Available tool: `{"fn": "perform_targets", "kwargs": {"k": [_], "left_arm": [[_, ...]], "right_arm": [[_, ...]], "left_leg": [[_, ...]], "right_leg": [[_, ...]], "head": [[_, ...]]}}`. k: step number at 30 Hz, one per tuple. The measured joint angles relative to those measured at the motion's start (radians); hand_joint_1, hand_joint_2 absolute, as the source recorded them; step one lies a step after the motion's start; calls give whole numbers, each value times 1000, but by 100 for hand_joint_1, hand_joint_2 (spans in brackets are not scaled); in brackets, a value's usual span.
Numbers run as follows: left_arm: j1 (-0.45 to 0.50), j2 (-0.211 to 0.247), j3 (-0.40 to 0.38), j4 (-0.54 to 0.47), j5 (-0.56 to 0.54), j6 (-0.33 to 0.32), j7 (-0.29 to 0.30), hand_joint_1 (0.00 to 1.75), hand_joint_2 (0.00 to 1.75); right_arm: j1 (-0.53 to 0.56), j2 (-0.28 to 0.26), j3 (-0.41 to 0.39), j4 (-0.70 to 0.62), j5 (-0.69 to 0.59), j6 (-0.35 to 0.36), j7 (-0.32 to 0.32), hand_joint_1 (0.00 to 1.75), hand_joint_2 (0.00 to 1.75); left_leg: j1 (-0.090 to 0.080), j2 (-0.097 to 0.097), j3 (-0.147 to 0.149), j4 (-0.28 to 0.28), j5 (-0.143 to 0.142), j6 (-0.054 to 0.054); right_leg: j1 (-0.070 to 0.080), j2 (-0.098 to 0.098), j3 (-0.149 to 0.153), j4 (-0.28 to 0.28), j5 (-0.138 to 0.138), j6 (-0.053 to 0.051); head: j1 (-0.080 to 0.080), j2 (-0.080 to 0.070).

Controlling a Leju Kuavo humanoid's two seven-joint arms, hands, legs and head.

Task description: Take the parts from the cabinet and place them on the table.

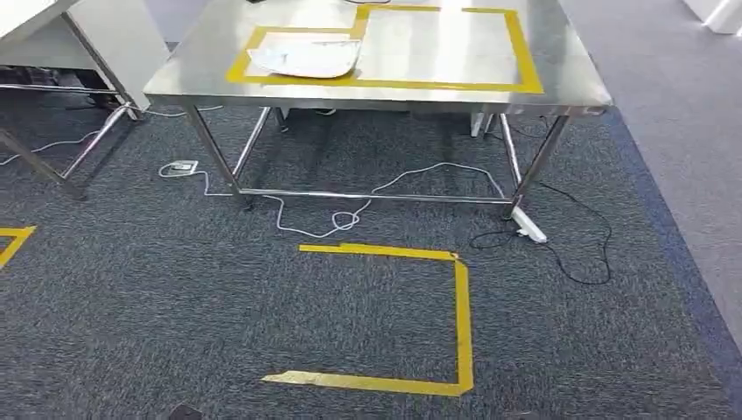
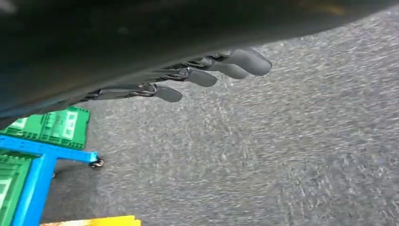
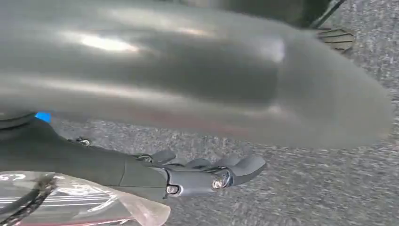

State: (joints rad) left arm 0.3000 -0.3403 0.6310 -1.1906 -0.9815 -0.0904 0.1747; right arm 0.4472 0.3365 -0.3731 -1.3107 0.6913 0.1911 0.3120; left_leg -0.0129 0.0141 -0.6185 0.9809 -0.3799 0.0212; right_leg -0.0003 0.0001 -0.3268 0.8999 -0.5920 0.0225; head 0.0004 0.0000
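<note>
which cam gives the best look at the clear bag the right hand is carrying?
Right wrist view: the clear plastic bag sits right under the right hand, whose fingers reach out past it, though the frame edge crops it. The head view shows a similar bag lying on the steel table, not the carried one. The left wrist view looks at carpet and green crates.

Bagged part cut off, blurred
</note>
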Motion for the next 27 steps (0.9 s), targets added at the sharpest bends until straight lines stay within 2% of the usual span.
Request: {"fn": "perform_targets", "kwargs": {"k": [1, 2, 3, 4, 5, 6, 7, 8, 9, 10, 11, 12, 13, 14, 15, 16, 18, 19, 20, 21, 22, 23, 24, 25, 26, 27], "left_arm": [[0, 0, 0, -1, 0, 0, -1, 0, 0], [0, 0, 0, -1, 0, 0, -1, 0, 0], [4, 0, 0, -1, -1, 0, -1, 0, 0], [6, 0, 1, -1, -1, 0, -1, 0, 0], [9, 0, 1, -1, -2, 0, -1, 0, 0], [10, -1, 1, -1, -2, 0, -1, 0, 0], [10, 0, 1, -1, -2, 0, -1, 0, 0], [9, 0, 1, -1, -2, 0, -2, 0, 0], [9, -1, 1, -1, -3, -1, -2, 0, 0], [9, 0, 0, -1, -3, -1, -5, 0, 0], [8, 0, 0, -1, -3, -1, -6, 0, 0], [8, -1, -1, -1, -3, -1, -7, 0, 0], [8, 0, -1, -1, -3, -1, -8, 0, 0], [8, 0, -3, -2, -4, -1, -8, 0, 0], [8, 0, -6, -2, -5, 0, -9, 0, 0], [7, 0, -7, -2, -5, -1, -9, 0, 0], [7, -1, -10, -2, -5, 0, -10, 0, 0], [9, -3, -13, -2, -4, 0, -10, 0, 0], [9, -3, -15, -2, -2, 1, -10, 0, 0], [10, -4, -19, -2, -1, 1, -8, 0, 0], [11, -4, -21, -2, 2, 1, -7, 0, 0], [11, -4, -23, -2, 6, 2, -5, 0, 0], [11, -4, -24, -2, 9, 3, -3, 0, 0], [12, -4, -26, -2, 10, 3, 1, 0, 0], [12, -4, -28, -2, 12, 4, 3, 0, 0], [13, -4, -32, -4, 14, 4, 4, 0, 0]], "right_arm": [[-1, 0, 0, 0, 0, -1, 0, 0, 0], [0, 0, 0, 0, 0, -1, 0, 0, 0], [4, 0, -1, 0, 0, -1, 2, 0, 0], [5, 0, -2, 0, 0, -1, 2, 0, 0], [5, 0, -3, 0, 0, -1, 4, 0, 0], [6, 0, -3, 0, 0, -1, 4, 0, 0], [7, 0, -5, 0, 0, -1, 5, 0, 0], [7, 0, -5, 0, -1, -2, 5, 0, 0], [6, 0, -5, 0, -2, -4, 6, 0, 0], [6, 0, -5, 0, -4, -5, 7, 0, 0], [5, 0, -5, 0, -5, -6, 8, 0, 0], [5, 0, -5, 0, -7, -7, 8, 0, 0], [5, 0, -5, 0, -10, -10, 8, 0, 0], [5, 0, -5, 0, -11, -11, 8, 0, 0], [5, 0, -5, 0, -13, -14, 9, 0, 0], [4, 0, -5, 0, -16, -16, 9, 0, 0], [5, 0, -4, 0, -18, -18, 10, 0, 0], [7, 0, -5, 0, -19, -19, 11, 0, 0], [8, 0, -4, 0, -20, -21, 12, 0, 0], [9, 0, -4, 0, -22, -21, 14, 0, 0], [9, 0, -5, 0, -22, -23, 15, 0, 0], [8, 0, -5, 0, -23, -22, 15, 0, 0], [8, 0, -5, 0, -24, -23, 15, 0, 0], [8, 0, -5, 0, -24, -23, 16, 0, 0], [8, 0, -4, 0, -25, -23, 18, 0, 0], [8, 0, -4, 0, -27, -24, 18, 0, 0]], "left_leg": [[2, 1, 0, -3, 15, -5], [5, 1, -2, -8, 27, -10], [4, 0, -7, -9, 39, -16], [9, -4, -13, -2, 17, -23], [10, -5, -23, 28, -56, -31], [12, -5, -31, 85, -131, -35], [13, -5, -40, 157, -193, -39], [14, -5, -46, 240, -234, -41], [14, -5, -46, 295, -236, -42], [15, -5, -35, 318, -205, -42], [15, -5, -5, 304, -156, -40], [15, -5, 40, 255, -119, -37], [15, -6, 102, 175, -109, -32], [13, -10, 173, 80, -141, -25], [10, -10, 218, -6, -165, -18], [9, -10, 219, -20, -176, -16], [6, -10, 204, -28, -173, -12], [17, -5, 187, -35, -157, 3], [15, -3, 170, -33, -144, 11], [14, -1, 152, -33, -131, 21], [13, 0, 136, -32, -116, 23], [10, 1, 120, -31, -102, 24], [9, 2, 102, -28, -89, 24], [8, 3, 84, -25, -77, 22], [8, 4, 62, -19, -64, 20], [8, 4, 43, -13, -53, 17]], "right_leg": [[3, 1, -14, -1, -3, -6], [7, 1, -21, 3, 2, -12], [6, -2, -33, 5, 14, -22], [1, -6, -45, 6, 24, -31], [2, -8, -60, 8, 37, -42], [2, -10, -73, 8, 50, -48], [3, -11, -89, 11, 62, -48], [4, -12, -110, 16, 76, -47], [4, -14, -132, 25, 86, -47], [4, -17, -153, 36, 94, -46], [5, -18, -172, 50, 102, -45], [5, -18, -197, 63, 111, -43], [5, -16, -217, 74, 119, -40], [7, -15, -229, 81, 125, -36], [11, -15, -238, 90, 133, -30], [10, -17, -244, 91, 143, -24], [9, -18, -260, 90, 166, -11], [11, -16, -273, 95, 165, -6], [8, -9, -288, 114, 121, 2], [5, -5, -301, 162, 49, 8], [3, -4, -320, 234, -15, 12], [1, -4, -331, 311, -59, 17], [-1, -4, -335, 370, -69, 21], [-3, -4, -324, 393, -50, 23], [-4, -4, -293, 377, -5, 24], [-5, -4, -249, 332, 38, 24]], "head": [[-3, 0], [0, 0], [-2, 0], [1, 0], [-3, 0], [-8, 0], [-7, 0], [-8, 0], [-8, 0], [-9, 0], [-8, 0], [-9, 0], [-8, 0], [-8, 0], [-8, 0], [-7, 0], [-9, 0], [-9, 0], [-6, 0], [1, 0], [2, 0], [1, 0], [2, 0], [0, 0], [2, 0], [1, 0]]}}
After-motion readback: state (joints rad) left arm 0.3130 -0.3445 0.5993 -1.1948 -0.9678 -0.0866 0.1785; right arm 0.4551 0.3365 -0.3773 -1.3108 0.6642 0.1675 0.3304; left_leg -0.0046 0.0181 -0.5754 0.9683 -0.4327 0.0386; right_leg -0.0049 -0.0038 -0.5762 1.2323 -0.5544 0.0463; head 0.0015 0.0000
